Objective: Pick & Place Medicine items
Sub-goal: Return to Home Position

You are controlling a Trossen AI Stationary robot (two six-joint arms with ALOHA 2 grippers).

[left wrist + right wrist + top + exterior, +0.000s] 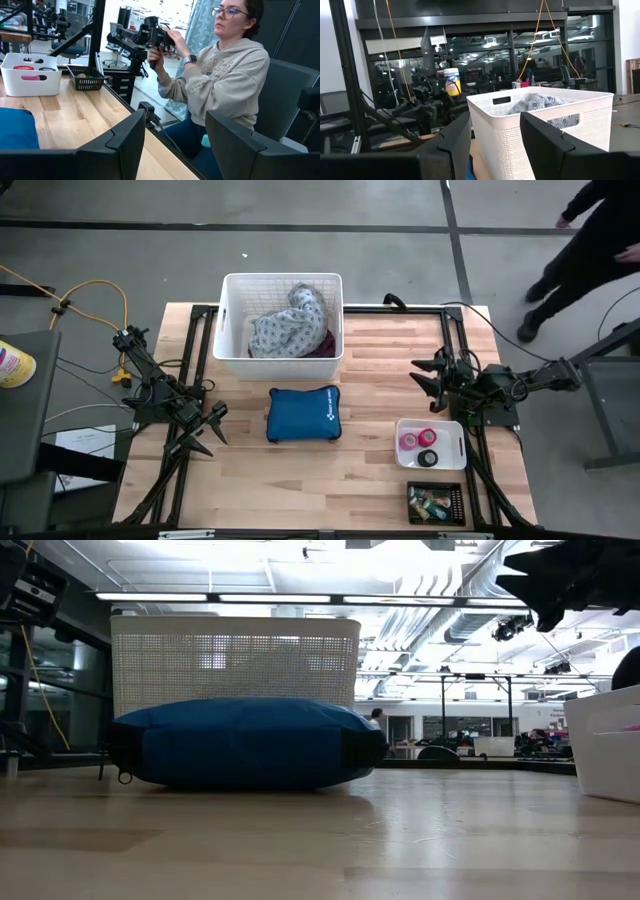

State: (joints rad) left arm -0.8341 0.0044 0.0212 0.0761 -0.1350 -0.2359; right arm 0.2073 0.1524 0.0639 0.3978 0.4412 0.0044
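The medicine items lie near the table's right front corner. Two pink rolls [410, 441] and a black roll [428, 458] sit in a small white tray [457, 442], which also shows in the left wrist view [30, 82]. Several tiny items fill a black mesh basket [436, 503]. My right gripper [418, 377] hovers open beyond the tray, fingers toward the table's left, nothing between them [495, 122]. My left gripper [214, 430] stands open at the left side, left of the blue pouch [303, 415], fingers [175, 120] toward the right.
A big white basket [283, 350] holding cloth bundles [290, 320] stands at the far middle. The blue pouch lies flat at the table's centre. A seated person [225, 75] handles a device beyond the front edge; another person [590, 240] stands at the far right.
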